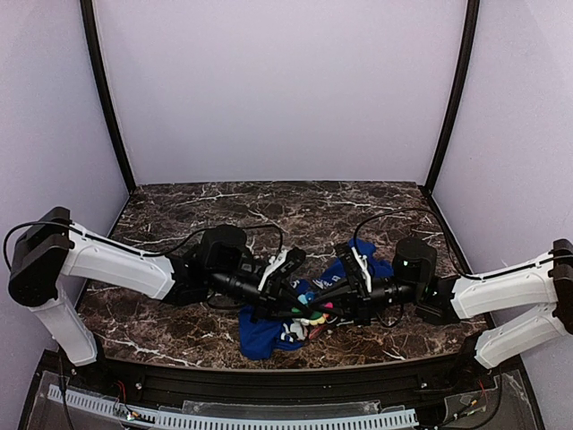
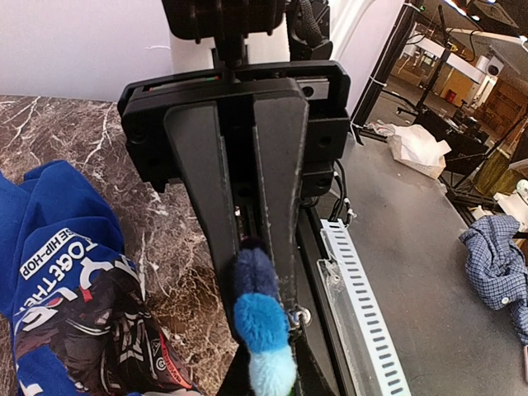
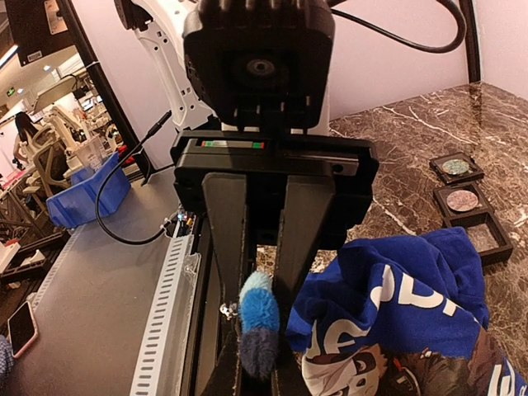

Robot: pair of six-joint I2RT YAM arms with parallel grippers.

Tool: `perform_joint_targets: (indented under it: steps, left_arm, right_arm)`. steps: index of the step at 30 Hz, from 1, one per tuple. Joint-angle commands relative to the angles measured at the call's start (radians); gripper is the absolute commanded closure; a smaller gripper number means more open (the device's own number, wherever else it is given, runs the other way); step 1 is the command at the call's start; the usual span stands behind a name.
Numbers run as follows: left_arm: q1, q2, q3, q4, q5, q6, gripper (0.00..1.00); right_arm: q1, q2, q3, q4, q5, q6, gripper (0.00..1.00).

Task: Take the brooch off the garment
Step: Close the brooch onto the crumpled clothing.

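Note:
The brooch (image 1: 313, 315) is a small fuzzy multicoloured pin showing green, yellow and pink from above. It is lifted a little over the crumpled blue printed garment (image 1: 264, 336) near the table's front edge. My left gripper (image 1: 300, 305) and right gripper (image 1: 328, 305) meet tip to tip on it. In the left wrist view the gripper (image 2: 257, 305) is shut on the brooch's blue fuzzy part (image 2: 264, 330), with the garment (image 2: 58, 272) to its left. In the right wrist view the gripper (image 3: 262, 363) is shut on that same blue fuzz (image 3: 258, 309), with the garment (image 3: 396, 305) bunched at its right.
Three small dark square trays (image 3: 462, 200) sit on the marble beyond the garment. A white slotted cable rail (image 1: 233, 412) runs along the front edge below the table. Black frame posts (image 1: 106, 98) stand at the back corners.

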Motion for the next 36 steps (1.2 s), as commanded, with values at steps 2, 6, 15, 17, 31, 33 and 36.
perform_joint_targets:
  steps: [2,6,15,17,31,33,36]
  left_arm:
    - [-0.017,0.015,0.066,0.013,0.007,0.013,0.99]
    - [-0.015,0.013,0.069,-0.009,0.009,0.024,0.99]
    - [-0.016,0.008,0.116,-0.139,0.046,0.090,0.99]
    - [-0.016,0.007,0.119,-0.147,0.047,0.093,0.99]
    - [-0.028,-0.012,0.144,-0.251,-0.042,0.157,0.99]
    - [-0.032,-0.018,0.146,-0.271,-0.071,0.169,0.99]
    - [-0.034,-0.034,0.140,-0.278,-0.109,0.177,0.99]
  right_arm:
    - [0.030,0.026,0.049,-0.033,0.017,-0.030,1.00]
    - [0.030,0.022,0.047,-0.043,0.028,-0.035,1.00]
    - [0.031,0.045,0.055,-0.049,0.030,-0.033,1.00]
    - [0.030,0.046,0.054,-0.049,0.039,-0.030,1.00]
    - [0.020,0.080,0.088,-0.058,0.071,0.029,1.00]
    - [0.013,0.081,0.089,-0.054,0.073,0.041,1.00]
    - [0.004,0.069,0.080,-0.041,0.080,0.059,1.00]
